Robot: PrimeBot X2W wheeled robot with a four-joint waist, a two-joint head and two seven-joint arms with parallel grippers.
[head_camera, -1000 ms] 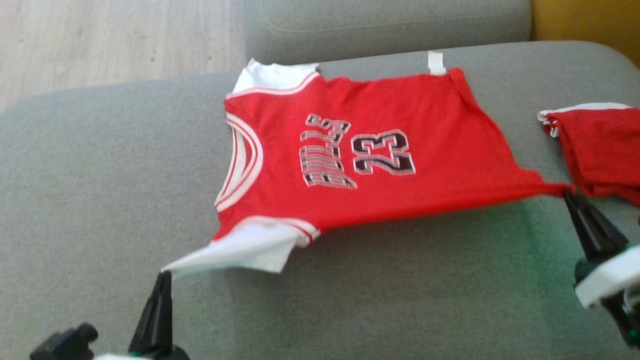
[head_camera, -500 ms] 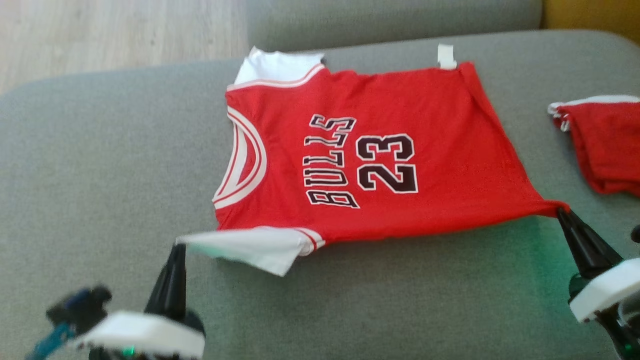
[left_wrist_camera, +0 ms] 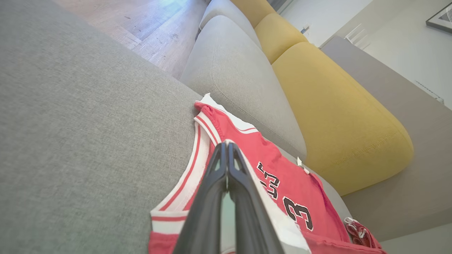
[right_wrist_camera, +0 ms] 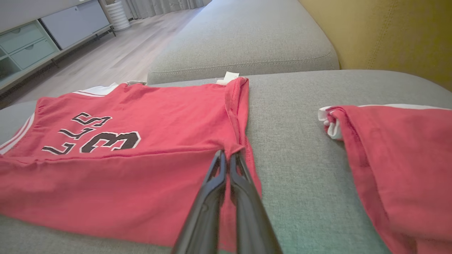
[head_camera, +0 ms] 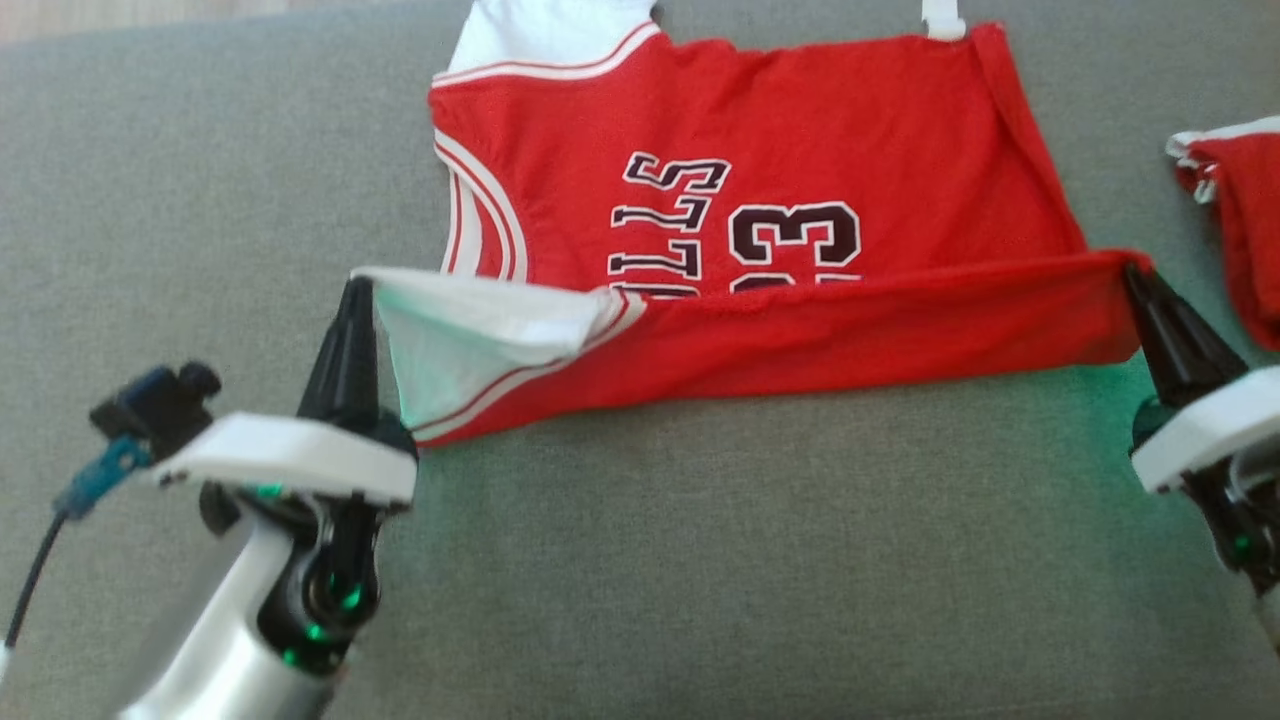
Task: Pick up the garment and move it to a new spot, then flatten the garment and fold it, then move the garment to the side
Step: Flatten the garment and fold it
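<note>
Now two red garments lie on the grey sofa [head_camera: 700,560]: one jersey [head_camera: 800,130] at mid-cushion, and one smaller bundle [head_camera: 1250,220] apart at its right. Both grippers have their fingers pressed together. The left gripper [head_camera: 357,285] pinches the jersey's white sleeve corner and the right gripper [head_camera: 1135,272] its red hem corner, with the near edge lifted over the print. The cloth is thin and soft, the sofa coarsely woven, the fingers black and tapered. Two yellow cushions [left_wrist_camera: 339,116] are rounded.
</note>
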